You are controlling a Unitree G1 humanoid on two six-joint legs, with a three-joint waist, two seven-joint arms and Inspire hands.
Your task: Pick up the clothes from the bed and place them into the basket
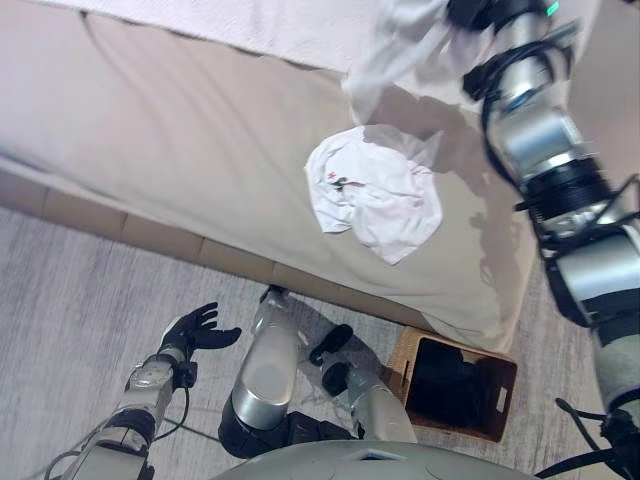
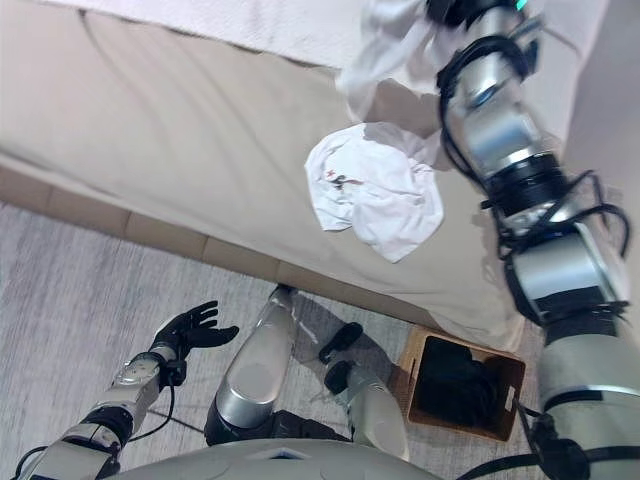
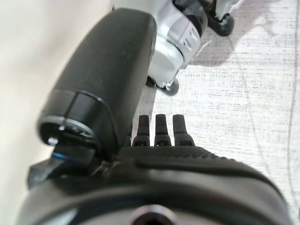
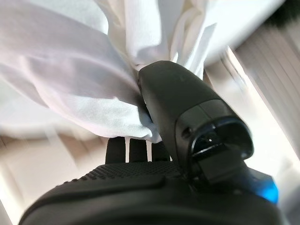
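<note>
From the head camera I look down on a bed [image 1: 180, 130] covered in a beige sheet, with a lighter textured blanket [image 1: 270, 25] along its far edge. My right arm reaches up across the right side of the scene, and my right hand [image 4: 173, 101] sits at the very top edge, over the bed. In its own wrist camera I see its thumb and fingers clamped on a bunch of white cloth, so this hand is closed around a white garment [image 1: 400, 45]. That garment hangs from the hand in loose folds, lifted above the sheet. Below it, a second white garment [image 1: 375, 195] lies crumpled on the bed, with a small dark and reddish mark near its left side. It sits apart from the hanging cloth and no hand touches it. On the grey wood-grain floor [image 1: 90, 290] at the foot of the bed, toward the lower right, stands a brown basket [image 1: 500, 395] close to the mattress corner. Something dark lies inside it, but I cannot tell what it is. My left hand [image 1: 198, 328] hangs low on the left side, over the floor and well apart from the bed and both garments. Its fingers are spread and relaxed, palm open, and it holds nothing.
</note>
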